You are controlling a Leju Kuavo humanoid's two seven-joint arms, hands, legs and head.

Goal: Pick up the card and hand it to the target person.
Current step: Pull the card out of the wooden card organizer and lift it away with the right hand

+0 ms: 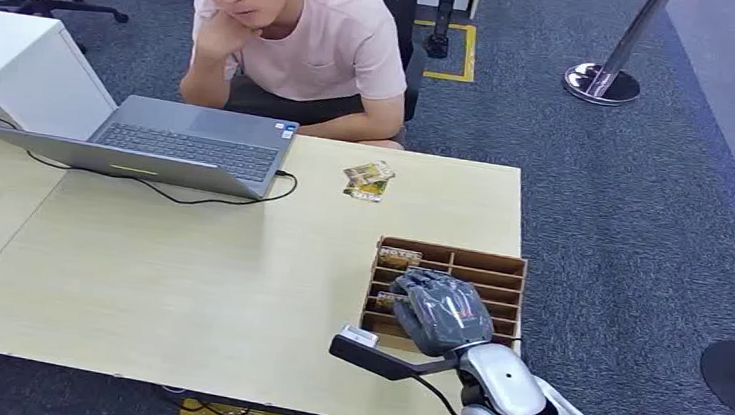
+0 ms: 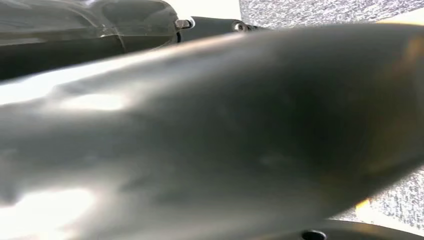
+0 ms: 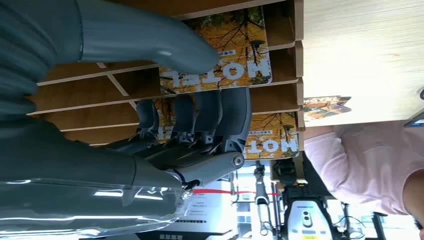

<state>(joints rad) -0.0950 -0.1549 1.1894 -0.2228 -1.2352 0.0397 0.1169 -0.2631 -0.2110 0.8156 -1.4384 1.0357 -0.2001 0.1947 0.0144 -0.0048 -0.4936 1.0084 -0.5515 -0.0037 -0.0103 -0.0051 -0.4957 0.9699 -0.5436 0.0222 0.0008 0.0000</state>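
Right hand (image 3: 165, 100) pinches a hotel card (image 3: 220, 70) in the wooden rack (image 1: 498, 279) on the surface (image 1: 186, 282); left hand's state cannot be told

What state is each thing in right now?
Right hand: over the wooden rack, thumb and fingers either side of a card; grip unclear.
Second card: upright in another slot.
Loose cards: flat on the table.
Laptop: open, cable plugged in.
Person: seated, chin on hand.

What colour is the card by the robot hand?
Yellow-orange autumn trees on the card, best in the right wrist view.
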